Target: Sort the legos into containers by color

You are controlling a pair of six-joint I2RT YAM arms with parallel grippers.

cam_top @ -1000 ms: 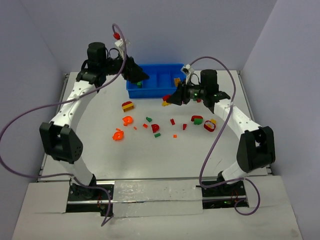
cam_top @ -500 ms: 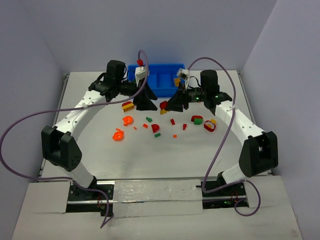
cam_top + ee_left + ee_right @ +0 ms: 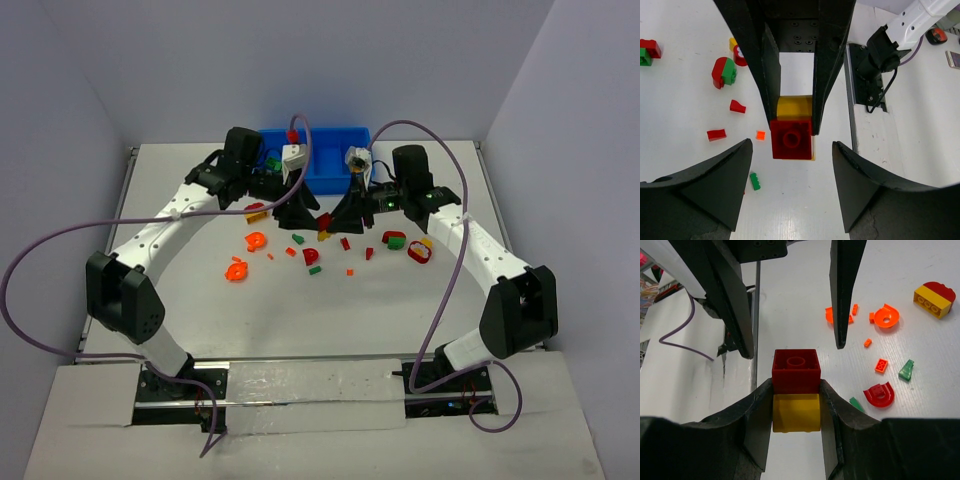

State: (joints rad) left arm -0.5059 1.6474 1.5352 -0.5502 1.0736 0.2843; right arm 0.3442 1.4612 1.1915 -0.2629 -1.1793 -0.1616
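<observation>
White table, blue tray at its far edge. Just before the tray, the right gripper clenches a red-on-yellow stack. The left gripper, spread, straddles the red brick; best to close squarely, then pull straight.

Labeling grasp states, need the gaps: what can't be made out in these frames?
Top view: blue tray contents; left end covered by the left arm, pieces too small.
Top view: red-on-yellow stack in the right gripper, mostly hidden between both grippers.
Wrist views: tray outside both frames.
Left wrist view: open left gripper, its depth to the stack, so contact unclear.
</observation>
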